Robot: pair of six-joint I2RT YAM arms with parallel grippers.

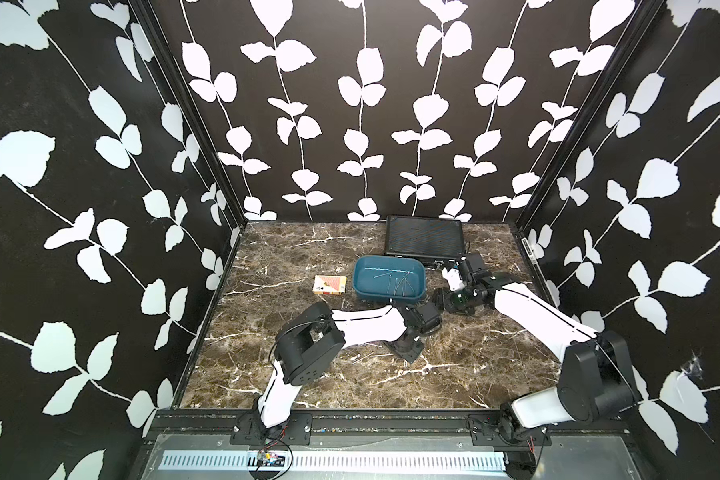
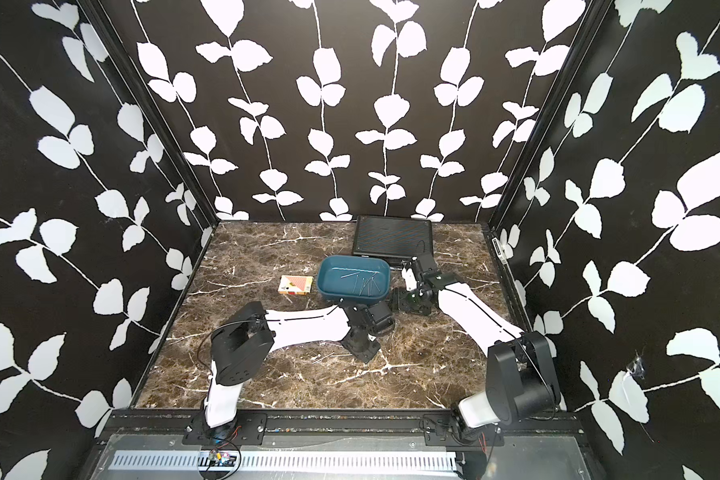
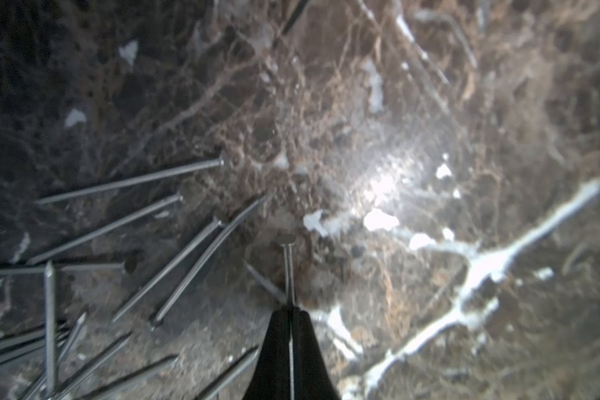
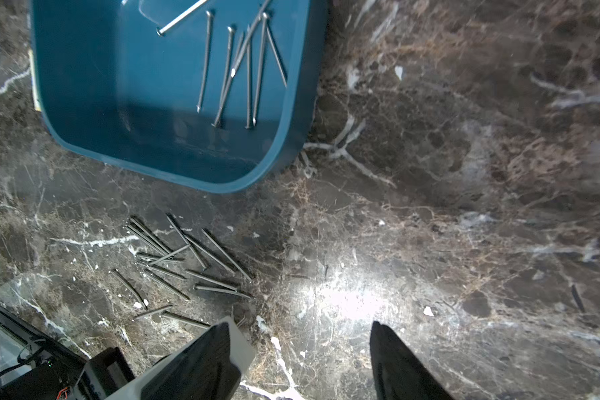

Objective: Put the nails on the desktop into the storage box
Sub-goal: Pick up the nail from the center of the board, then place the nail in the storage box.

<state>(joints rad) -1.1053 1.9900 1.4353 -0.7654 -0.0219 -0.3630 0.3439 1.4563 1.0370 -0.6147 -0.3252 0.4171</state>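
The teal storage box (image 1: pixel 368 274) (image 2: pixel 335 276) sits mid-desktop, and several nails (image 1: pixel 400 284) (image 4: pixel 236 62) lie in its right half. More nails (image 4: pixel 187 263) (image 3: pixel 129 235) lie scattered on the brown marble desktop (image 1: pixel 308 370) in front of the box. My left gripper (image 3: pixel 290 308) (image 1: pixel 408 353) points down at the desktop beside this pile. Its jaws are shut on one nail (image 3: pixel 288 270), which sticks out past the tips, head outward. My right gripper (image 4: pixel 300 325) (image 1: pixel 439 301) hovers by the box's right front corner, open and holding nothing.
A black ribbed case (image 1: pixel 425 241) stands at the back, just behind the box. A small orange-white card box (image 1: pixel 329 285) lies to the left of the storage box (image 4: pixel 118 86). Patterned walls close in three sides.
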